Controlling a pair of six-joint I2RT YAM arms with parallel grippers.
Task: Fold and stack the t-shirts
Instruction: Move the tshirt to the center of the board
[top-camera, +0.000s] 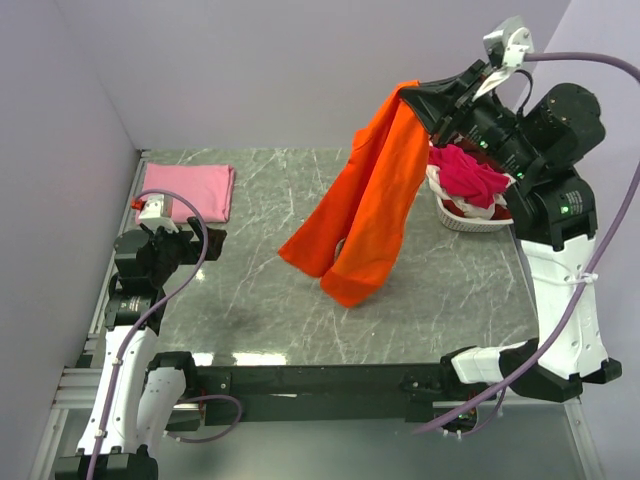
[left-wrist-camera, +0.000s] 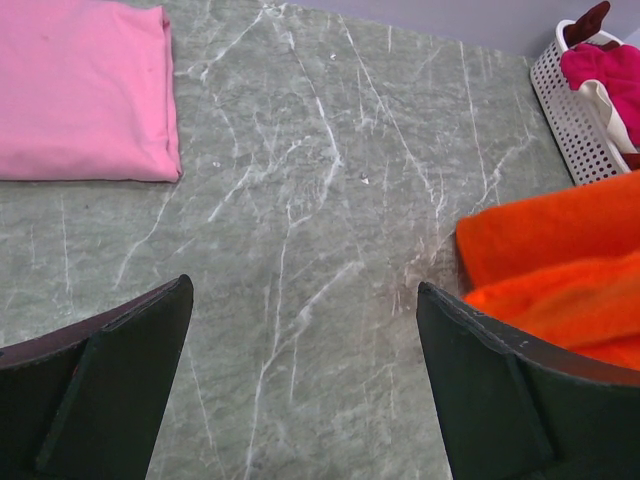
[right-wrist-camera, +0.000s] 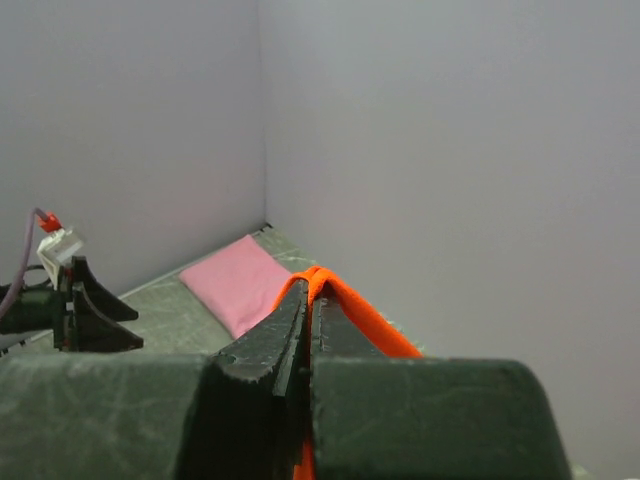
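A bright orange t-shirt (top-camera: 365, 205) hangs from my right gripper (top-camera: 418, 100), which is shut on its top edge high above the table's back right; the lower end hangs clear of the marble top. In the right wrist view the orange cloth (right-wrist-camera: 350, 300) is pinched between the closed fingers (right-wrist-camera: 312, 300). A light pink t-shirt (top-camera: 190, 190) lies folded at the back left, also in the left wrist view (left-wrist-camera: 80, 90). My left gripper (left-wrist-camera: 305, 300) hovers open over bare table near the left edge, its fingers wide apart and empty, the orange shirt (left-wrist-camera: 560, 270) to its right.
A white plastic basket (top-camera: 470, 215) at the back right holds magenta cloth (top-camera: 470, 170) and darker cloth, seen too in the left wrist view (left-wrist-camera: 570, 110). Lavender walls close the back and left. The grey marble table (top-camera: 260, 290) spreads between the arms.
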